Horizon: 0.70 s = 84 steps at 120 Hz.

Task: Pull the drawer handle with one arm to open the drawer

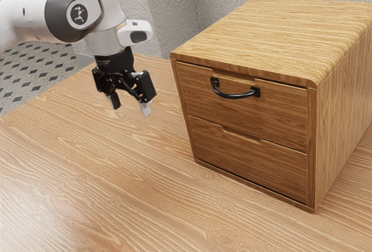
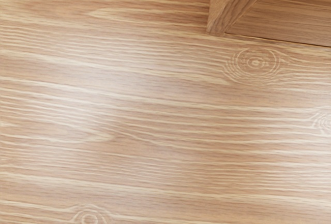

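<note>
I see a plain, office-like room: a wood-grain bench [image 1: 87, 176], grey textured wall [image 1: 174, 2], patterned grey carpet [image 1: 29, 71] and a wooden drawer cabinet [image 1: 279, 31].

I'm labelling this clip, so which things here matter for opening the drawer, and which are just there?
For the job: gripper, black handle, top drawer.
Just there: bottom drawer, table.

No lettering, numbers or brand names to read here. The nearest thing to a sign is a small white emblem [image 1: 77, 14] on the round grey joint cap [image 1: 58, 9] of the arm [image 1: 20, 16], a symbol with no legible characters.
</note>
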Tool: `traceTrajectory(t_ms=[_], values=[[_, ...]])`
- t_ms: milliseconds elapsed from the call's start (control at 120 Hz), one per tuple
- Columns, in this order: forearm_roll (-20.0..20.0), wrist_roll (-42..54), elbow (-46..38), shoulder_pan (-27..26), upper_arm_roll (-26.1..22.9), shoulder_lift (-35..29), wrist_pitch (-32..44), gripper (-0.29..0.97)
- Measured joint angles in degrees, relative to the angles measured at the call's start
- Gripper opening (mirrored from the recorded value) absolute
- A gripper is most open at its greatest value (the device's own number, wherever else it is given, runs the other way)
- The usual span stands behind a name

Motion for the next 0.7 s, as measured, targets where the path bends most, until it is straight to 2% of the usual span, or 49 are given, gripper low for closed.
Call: traceTrajectory(t_ms=[233,333,417,542,700], values=[[-1.2,0.2,0.4,0.7,-0.1,-0.2,-0.3,0.68],[-2.6,-1.8,2.5,2.9,-0.7,-6.7,-1.0,0.68],[-3.2,-9.3,2.7,6.1,-4.0,-9.1,-1.3,0.68],[-3.7,-25.5,2.5,0.5,-7.1,-7.1,-1.0,0.68],[-3.8,-42.2,2.1,-7.7,-8.0,-6.8,-0.8,0.68]])
